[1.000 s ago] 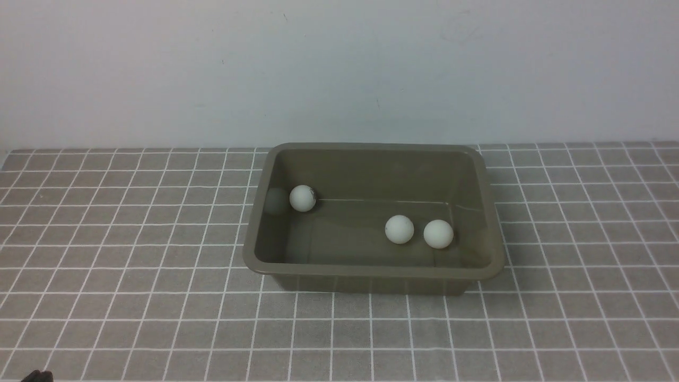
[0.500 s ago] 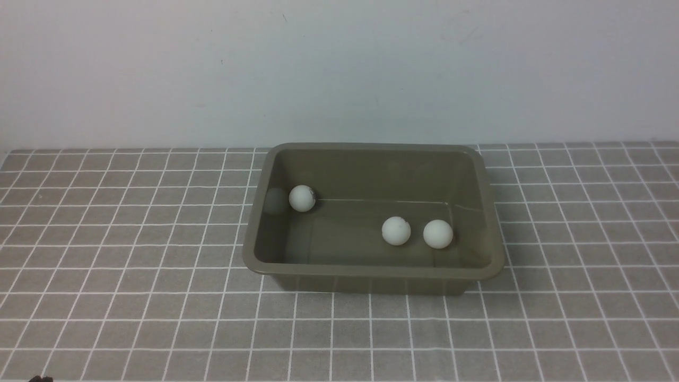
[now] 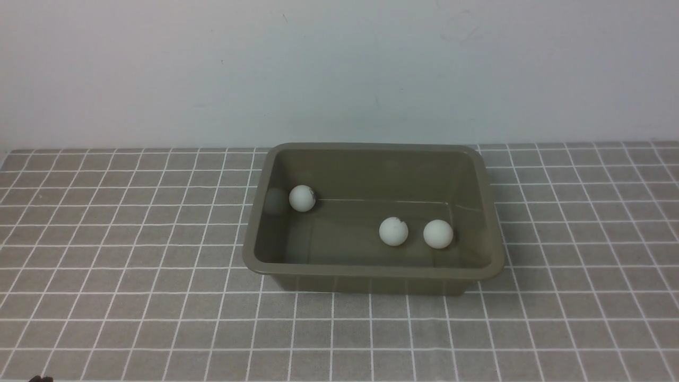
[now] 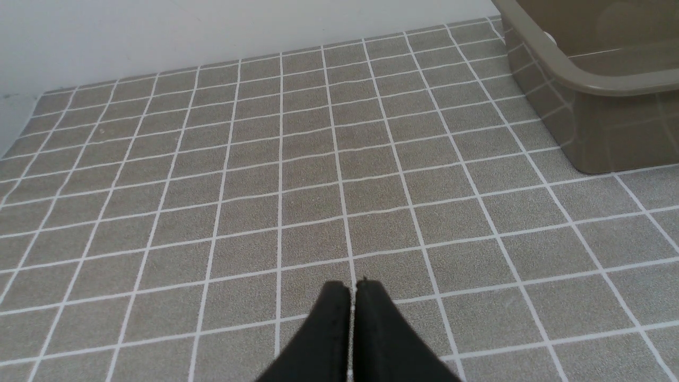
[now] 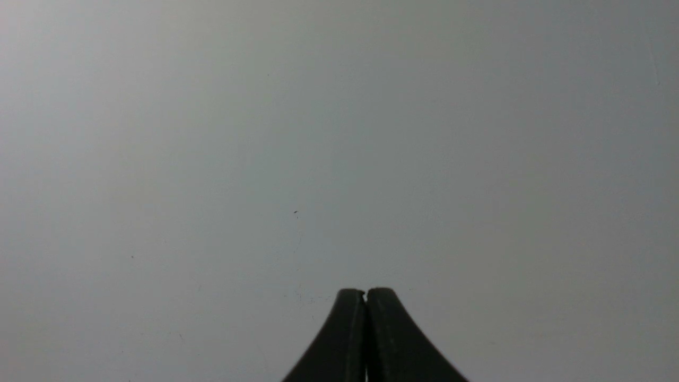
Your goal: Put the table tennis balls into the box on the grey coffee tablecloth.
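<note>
The olive-brown box (image 3: 371, 271) stands on the grey coffee tablecloth (image 3: 132, 249) in the front view. Three white table tennis balls lie inside it: one (image 3: 302, 198) by its left wall, one (image 3: 393, 231) in the middle and one (image 3: 438, 234) to the right. In the left wrist view my left gripper (image 4: 353, 289) is shut and empty, low over the tablecloth (image 4: 265, 175), with the box (image 4: 599, 85) ahead of it and well apart. My right gripper (image 5: 365, 294) is shut and empty, and its view holds only a plain grey wall.
A pale wall (image 3: 339, 69) rises right behind the cloth's far edge. The cloth's left edge (image 4: 16, 127) shows in the left wrist view. A dark bit of the left arm (image 3: 38, 379) peeks in at the front view's bottom left corner.
The middle ball has rolled slightly to the left inside the box. The dark bit of the left arm has drawn down towards the bottom left corner.
</note>
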Available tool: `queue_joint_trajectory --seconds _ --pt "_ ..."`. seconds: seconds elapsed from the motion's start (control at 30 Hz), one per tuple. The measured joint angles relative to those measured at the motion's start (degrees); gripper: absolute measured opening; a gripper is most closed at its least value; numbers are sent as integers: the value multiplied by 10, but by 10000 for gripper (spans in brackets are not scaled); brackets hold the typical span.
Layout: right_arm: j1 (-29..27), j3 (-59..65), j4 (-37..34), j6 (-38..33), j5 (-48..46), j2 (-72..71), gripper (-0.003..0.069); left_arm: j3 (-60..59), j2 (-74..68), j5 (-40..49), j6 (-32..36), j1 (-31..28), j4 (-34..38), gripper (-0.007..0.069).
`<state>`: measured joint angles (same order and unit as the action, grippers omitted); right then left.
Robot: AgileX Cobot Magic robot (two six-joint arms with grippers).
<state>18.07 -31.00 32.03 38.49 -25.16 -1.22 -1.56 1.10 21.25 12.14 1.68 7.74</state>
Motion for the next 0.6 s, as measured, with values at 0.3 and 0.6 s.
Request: queue_joint_trajectory --seconds 0.3,0.6 --pt "0 41 -271 -265 40 0 -15 0 0 0 0 0 0 -5" --pt "-6 119 -392 -426 56 0 -15 0 0 0 0 0 0 -5"
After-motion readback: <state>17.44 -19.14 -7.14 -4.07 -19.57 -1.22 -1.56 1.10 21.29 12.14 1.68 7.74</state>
